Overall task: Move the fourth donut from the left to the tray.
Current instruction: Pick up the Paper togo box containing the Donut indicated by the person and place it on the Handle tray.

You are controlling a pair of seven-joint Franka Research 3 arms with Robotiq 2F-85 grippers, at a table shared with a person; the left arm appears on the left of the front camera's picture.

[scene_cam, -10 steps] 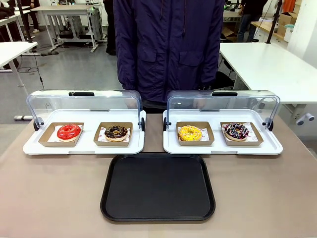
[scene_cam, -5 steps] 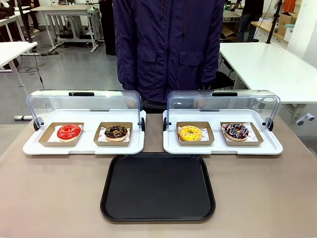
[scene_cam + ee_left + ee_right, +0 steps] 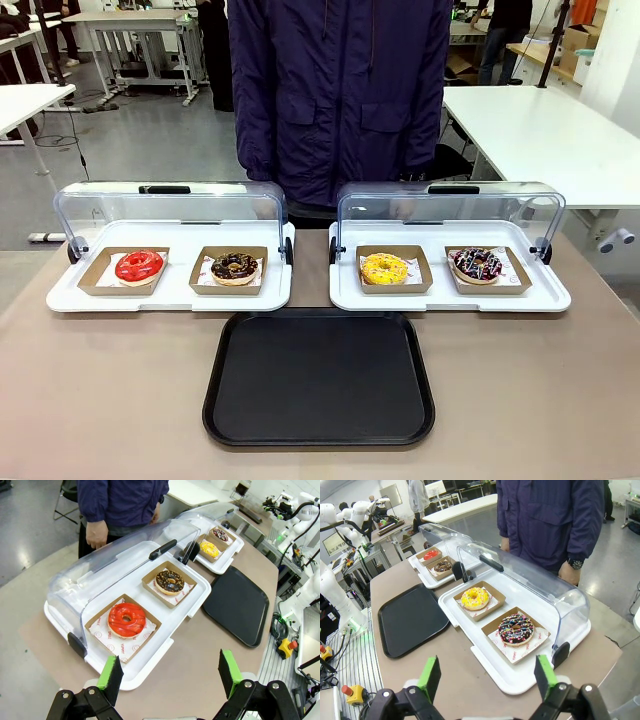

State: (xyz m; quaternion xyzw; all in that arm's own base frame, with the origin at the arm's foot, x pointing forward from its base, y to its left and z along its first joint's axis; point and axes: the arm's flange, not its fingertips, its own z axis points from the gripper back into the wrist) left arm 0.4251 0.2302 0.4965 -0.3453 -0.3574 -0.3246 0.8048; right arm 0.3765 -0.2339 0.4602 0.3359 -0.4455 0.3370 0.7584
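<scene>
The fourth donut (image 3: 477, 264), dark glaze with pale drizzle and coloured sprinkles, lies in its brown holder at the right end of the right display tray; the same fourth donut (image 3: 516, 629) is close below the right wrist camera, and far off as the fourth donut (image 3: 220, 534) from the left wrist. The black tray (image 3: 319, 375) lies bare at the table's near middle, seen again as the tray (image 3: 412, 619) and the tray (image 3: 238, 603). My right gripper (image 3: 486, 676) hangs open above the table short of the donut. My left gripper (image 3: 169, 671) is open near the red donut (image 3: 126, 619).
Two white display trays (image 3: 90, 300) (image 3: 550, 298) with raised clear lids (image 3: 170, 208) hold a red donut (image 3: 139, 265), a chocolate crumb donut (image 3: 235, 266) and a yellow donut (image 3: 385, 268). A person in a dark jacket (image 3: 340, 90) stands at the far edge, hands (image 3: 97, 534) down.
</scene>
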